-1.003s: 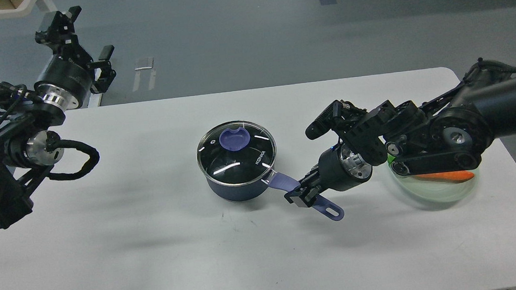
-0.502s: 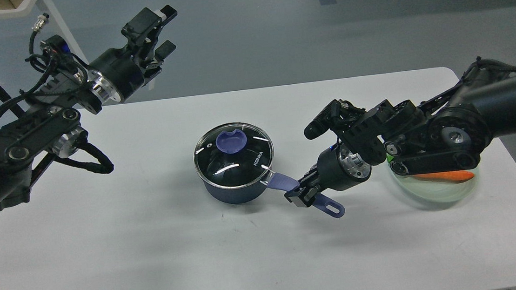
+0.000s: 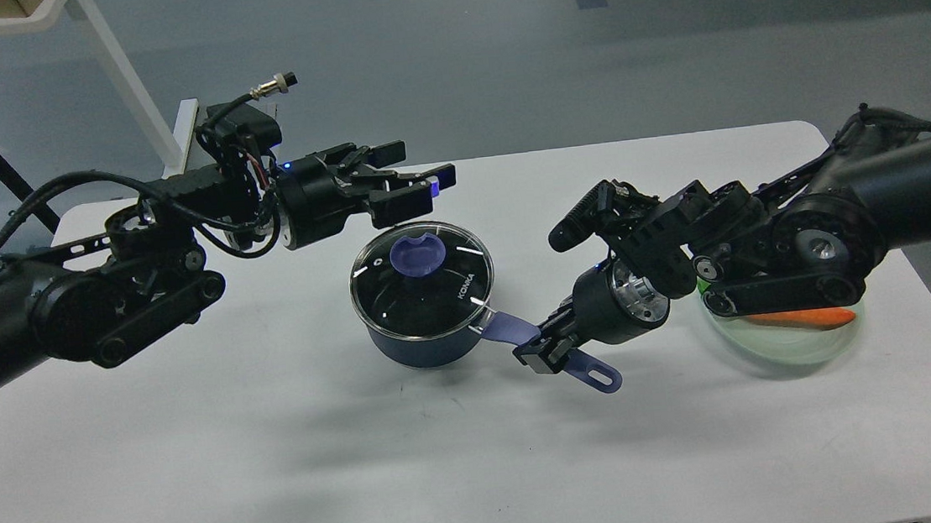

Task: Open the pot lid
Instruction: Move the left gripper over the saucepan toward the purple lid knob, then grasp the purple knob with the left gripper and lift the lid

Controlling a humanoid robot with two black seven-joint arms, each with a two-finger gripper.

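A: Where's the pot [image 3: 425, 324]?

B: Mid-table [image 3: 279, 446], glass lid [image 3: 422, 280] seated flat on the rim, purple knob [image 3: 416, 255] at its centre.

A: Why clamp the handle [image 3: 562, 354]?

B: Probably to brace. Right gripper [image 3: 542, 350] closed round the purple handle, so pulling the lid shouldn't drag the pot.

A: And the other?

B: Left gripper [image 3: 417, 188] hovering just above and behind the knob, 2 fingers spread wide, nothing held. Apparently lined up to come down over the knob.

A: That green bowl [image 3: 785, 347]?

B: Off to the right with a carrot [image 3: 803, 319] inside, partly hidden behind the right arm. Well apart from the pot.
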